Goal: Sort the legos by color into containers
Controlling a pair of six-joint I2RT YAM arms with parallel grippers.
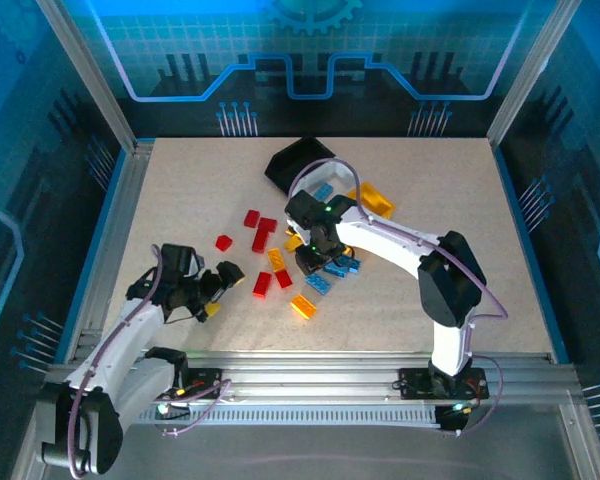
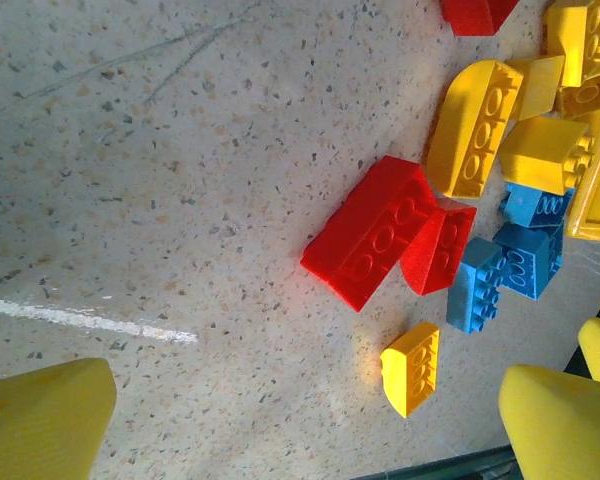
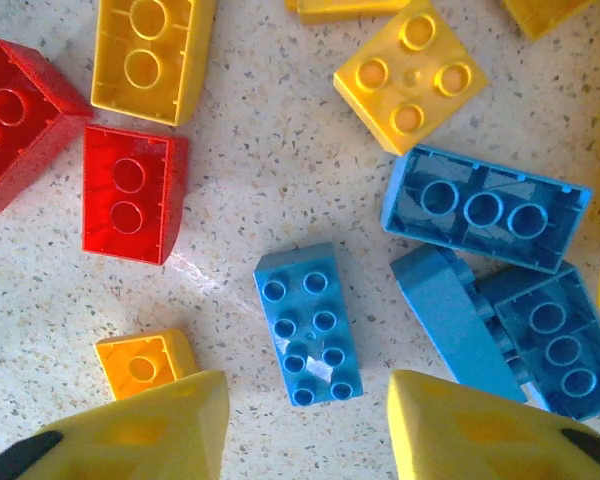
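The legos lie loose mid-table: red ones (image 1: 264, 235), yellow-orange ones (image 1: 302, 306) and blue ones (image 1: 320, 283). The containers stand behind them: a black bin (image 1: 295, 163), a white bin (image 1: 315, 180) partly hidden by the right arm, and a yellow bin (image 1: 377, 200). My right gripper (image 1: 315, 258) hangs over the blue legos. It is open, and a studs-up blue brick (image 3: 308, 323) lies on the table between its yellow fingers (image 3: 145, 430), untouched. My left gripper (image 1: 223, 290) is wide open and low at the pile's left edge. A small yellow brick (image 2: 412, 367) and a red brick (image 2: 375, 232) lie ahead of it.
Metal rails and blue walls frame the table (image 1: 180, 200). In the right wrist view, red bricks (image 3: 130, 205), yellow bricks (image 3: 410, 75) and more blue bricks (image 3: 485, 210) crowd round the studs-up one. A small orange brick (image 3: 140, 362) lies by the left finger.
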